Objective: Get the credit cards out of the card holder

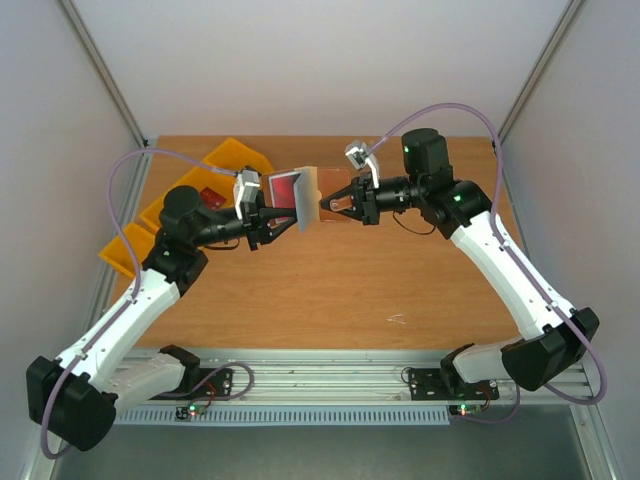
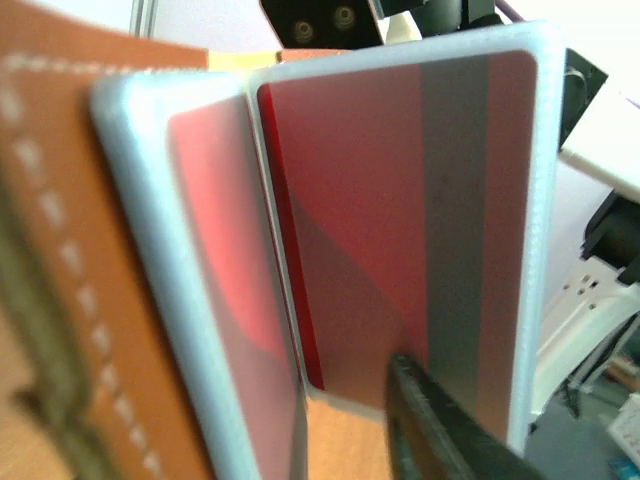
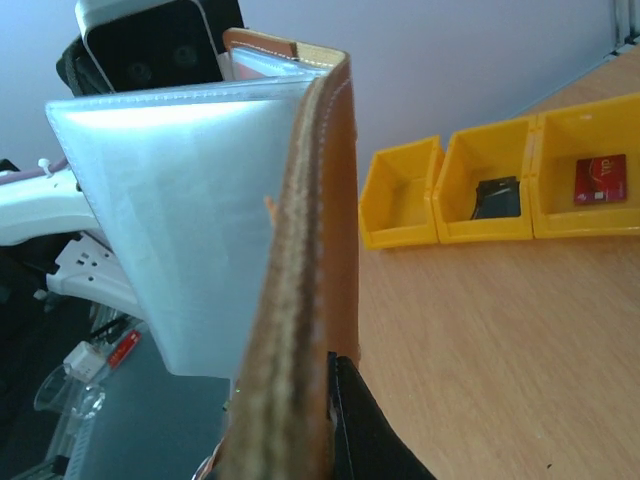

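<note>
One card holder (image 3: 300,300), red card (image 2: 380,200) inside, four yellow bins (image 3: 480,230)

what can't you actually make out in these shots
- Left end effector grip on the credit card: left wrist view, only one fingertip shows above the bottom edge.
- How many cards the card holder holds: left wrist view, sleeves overlap.
- Dark item in the yellow bin: right wrist view, too small.

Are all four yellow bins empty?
No, one bin holds a red card and another bin holds a dark object.
</note>
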You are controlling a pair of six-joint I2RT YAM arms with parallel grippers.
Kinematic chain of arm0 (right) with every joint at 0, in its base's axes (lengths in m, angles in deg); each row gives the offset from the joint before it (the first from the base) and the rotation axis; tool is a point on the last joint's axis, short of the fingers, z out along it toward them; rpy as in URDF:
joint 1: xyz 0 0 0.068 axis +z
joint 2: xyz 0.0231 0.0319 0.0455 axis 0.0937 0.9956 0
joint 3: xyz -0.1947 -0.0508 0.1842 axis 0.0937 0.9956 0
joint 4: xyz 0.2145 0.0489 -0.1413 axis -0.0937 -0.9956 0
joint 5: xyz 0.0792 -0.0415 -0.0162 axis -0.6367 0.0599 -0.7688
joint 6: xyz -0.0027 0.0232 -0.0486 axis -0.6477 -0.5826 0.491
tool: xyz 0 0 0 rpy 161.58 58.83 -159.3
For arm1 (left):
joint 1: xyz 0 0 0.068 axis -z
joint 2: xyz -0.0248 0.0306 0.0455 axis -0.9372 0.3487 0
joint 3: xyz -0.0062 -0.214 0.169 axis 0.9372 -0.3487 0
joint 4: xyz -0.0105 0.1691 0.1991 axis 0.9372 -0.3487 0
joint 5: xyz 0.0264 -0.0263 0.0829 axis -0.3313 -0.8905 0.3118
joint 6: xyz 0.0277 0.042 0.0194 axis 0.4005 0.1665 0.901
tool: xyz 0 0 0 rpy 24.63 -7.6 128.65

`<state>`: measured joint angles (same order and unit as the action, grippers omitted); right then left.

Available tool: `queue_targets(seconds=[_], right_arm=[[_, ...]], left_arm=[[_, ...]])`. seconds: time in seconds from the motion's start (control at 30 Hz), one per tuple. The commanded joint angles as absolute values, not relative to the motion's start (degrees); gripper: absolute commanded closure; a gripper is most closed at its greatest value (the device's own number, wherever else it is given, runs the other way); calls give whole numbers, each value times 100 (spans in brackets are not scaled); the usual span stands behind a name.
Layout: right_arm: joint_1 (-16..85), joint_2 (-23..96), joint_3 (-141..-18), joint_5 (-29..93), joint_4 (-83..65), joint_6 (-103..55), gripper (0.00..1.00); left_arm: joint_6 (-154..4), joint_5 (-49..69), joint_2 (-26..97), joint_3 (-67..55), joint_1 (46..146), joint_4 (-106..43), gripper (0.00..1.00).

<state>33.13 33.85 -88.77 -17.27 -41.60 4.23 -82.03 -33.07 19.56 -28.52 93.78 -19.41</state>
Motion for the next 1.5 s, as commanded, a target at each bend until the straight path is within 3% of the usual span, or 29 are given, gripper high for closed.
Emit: queue_targets(seconds=[0.0,0.17,0.37,0.57,0.77,0.8,0.87,0.9,1.07,1.3,1.47], right_arm=[[3428,3410,-8805,-1751,-3846,357,99],[3416,3312,-8550,-1716,-3774,433,96],[3375,3282,-8305,-1654,-3584,273,89],[3368,3266,-8343,-923,-3796,288,49],[3547,3390,-8472,438,-4381,387,27],[3643,3388,-8469,559,-4378,402,23],[3802,3416,-8462,802,-4335,388,4],[3864,3433,-8453,898,-4286,351,2],[4055,3694,-8502,1168,-4116,161,2],[4053,3668,-8484,1009,-3980,225,2],[3888,3448,-8292,376,-3894,332,2]], left_arm=[[-8213,-3174,2039,-2713,9429,-1651,71],[-8124,-2790,1979,-2757,9447,-2047,99],[-7863,-2371,1769,-2897,9447,-2445,100],[-7255,-1209,1650,-2909,9455,-3175,100],[-3863,2009,1858,-2960,9856,-4108,100],[-3430,2292,1899,-3000,9875,-4102,100],[-2681,2593,1909,-3072,9893,-3984,100],[-2520,2634,1907,-3088,9895,-3945,100],[-2974,2286,1884,-2982,9921,-4050,100],[-5810,-257,1625,-2758,9603,-4098,100],[-7536,-1888,1516,-2841,9144,-3310,100]])
